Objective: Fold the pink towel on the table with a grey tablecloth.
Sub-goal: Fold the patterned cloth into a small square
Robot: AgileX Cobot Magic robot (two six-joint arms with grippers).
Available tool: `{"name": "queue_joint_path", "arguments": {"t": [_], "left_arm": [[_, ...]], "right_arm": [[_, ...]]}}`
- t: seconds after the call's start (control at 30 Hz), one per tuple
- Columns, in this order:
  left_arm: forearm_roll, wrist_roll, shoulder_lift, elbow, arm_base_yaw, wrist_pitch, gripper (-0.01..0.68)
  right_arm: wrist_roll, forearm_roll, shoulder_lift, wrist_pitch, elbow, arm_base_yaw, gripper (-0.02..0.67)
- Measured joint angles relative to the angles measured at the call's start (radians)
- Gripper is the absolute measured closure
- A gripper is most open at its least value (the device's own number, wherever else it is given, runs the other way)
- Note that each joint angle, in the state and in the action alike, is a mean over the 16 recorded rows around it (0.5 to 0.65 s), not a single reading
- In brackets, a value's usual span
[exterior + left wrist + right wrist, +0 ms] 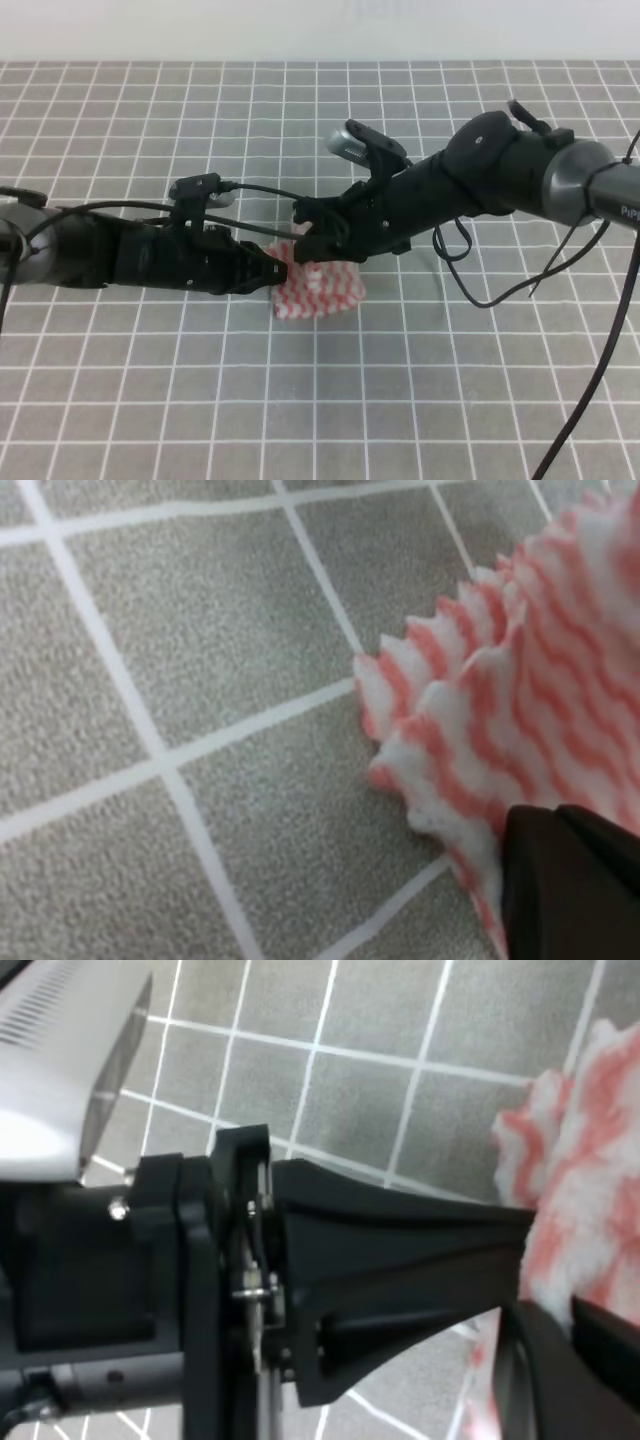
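Observation:
The pink towel (pixel 325 290) lies bunched in a small layered patch at the middle of the table with a grey tablecloth (pixel 400 400). My left gripper (pixel 278 270) reaches in from the left and is shut on the towel's left edge. In the left wrist view its dark fingertip (pixel 570 880) presses on the zigzag cloth (pixel 520 680), where two layers show. My right gripper (pixel 303 243) crosses from the right and meets the towel's back left corner, shut on it. The right wrist view shows the left gripper's finger (pixel 420 1230) touching the towel (pixel 590 1160).
Both black arms converge over the towel, nearly touching each other. Loose black cables (pixel 480 290) hang from the right arm above the table. Gridded tablecloth stretches on all sides of the towel.

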Motion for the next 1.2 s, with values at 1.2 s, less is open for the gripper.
{"name": "queue_joint_path", "arguments": {"t": [1.2], "left_arm": [[-0.009,0.002,0.0,0.0,0.048,0.051,0.676]], "right_arm": [[-0.003,0.046,0.026,0.012,-0.005,0.004,0.599]]}}
